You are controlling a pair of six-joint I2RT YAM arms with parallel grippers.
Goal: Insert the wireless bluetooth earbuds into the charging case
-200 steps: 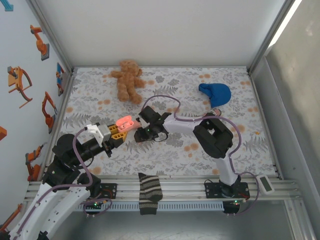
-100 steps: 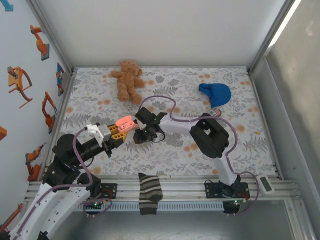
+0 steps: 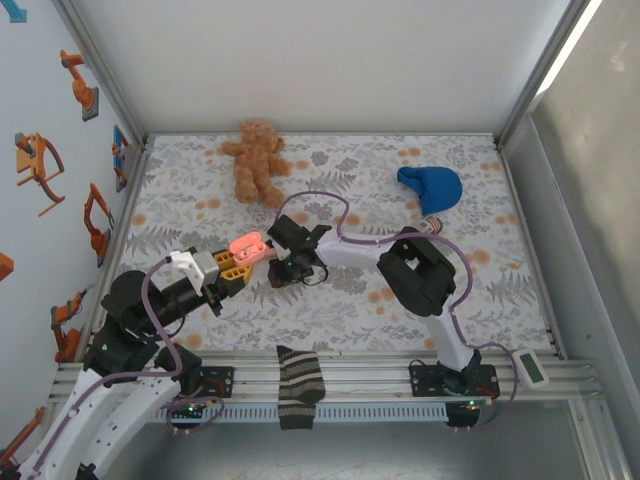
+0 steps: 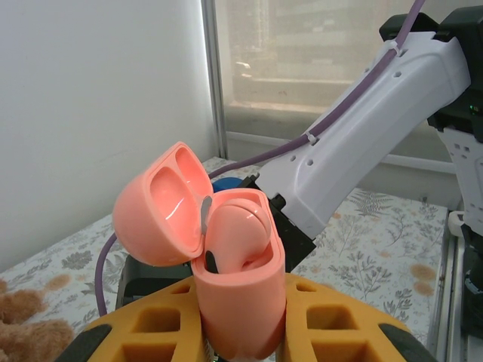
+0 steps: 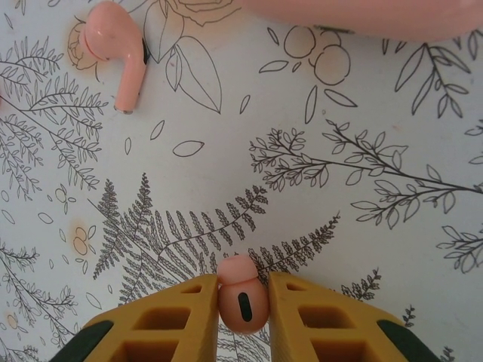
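Glossy pink earbud [image 5: 241, 303] tight in the right hand [image 5: 243, 285]; rounded, open charging case [image 4: 235, 264] snug in the left hand [image 4: 243, 324]

Floral table [image 3: 350, 170] carries a teddy bear [image 3: 256, 160], blue cloth [image 3: 432, 187], one earbud [image 5: 115, 36]

The left arm [image 3: 140, 305] and the right arm [image 3: 425, 275] are both chunky black joint blocks joined by smooth white shells, with purple cables [image 3: 318, 196] looping along them. Their fingers [image 5: 162, 328] are yellow plastic with square cut-out pockets and black outer corners.
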